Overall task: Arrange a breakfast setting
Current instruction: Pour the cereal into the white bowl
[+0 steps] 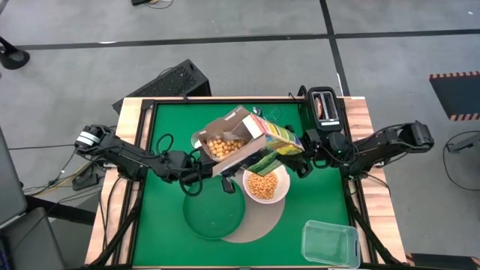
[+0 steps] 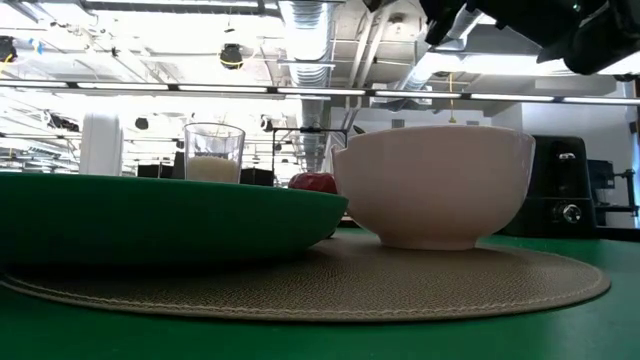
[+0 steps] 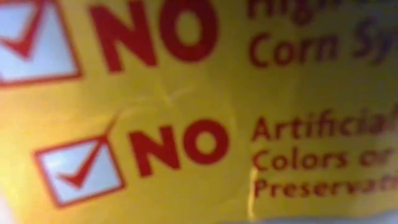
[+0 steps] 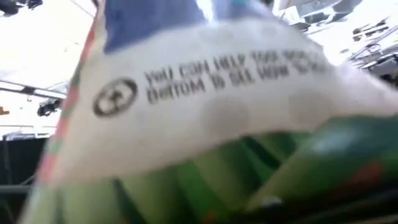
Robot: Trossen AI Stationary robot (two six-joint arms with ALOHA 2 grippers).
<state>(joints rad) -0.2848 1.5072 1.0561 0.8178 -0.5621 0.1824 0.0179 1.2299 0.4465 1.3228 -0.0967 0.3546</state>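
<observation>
The cereal box (image 3: 199,112) is showing 2 red "NO" ticks beside "Corn Sy…" and "Artificial Colors or Preserva…"; another panel (image 4: 236,81) is reading "YOU CAN HELP…".

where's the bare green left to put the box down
Bare green lies between the plate and the table's left rim, and between the bowl and the clear tub. The centre is crowded: cereal box, both arms, mat.

Yellow cereal box (image 3: 199,124) (red lettering), dark-green plate (image 1: 214,216), white bowl (image 1: 265,184)
</observation>
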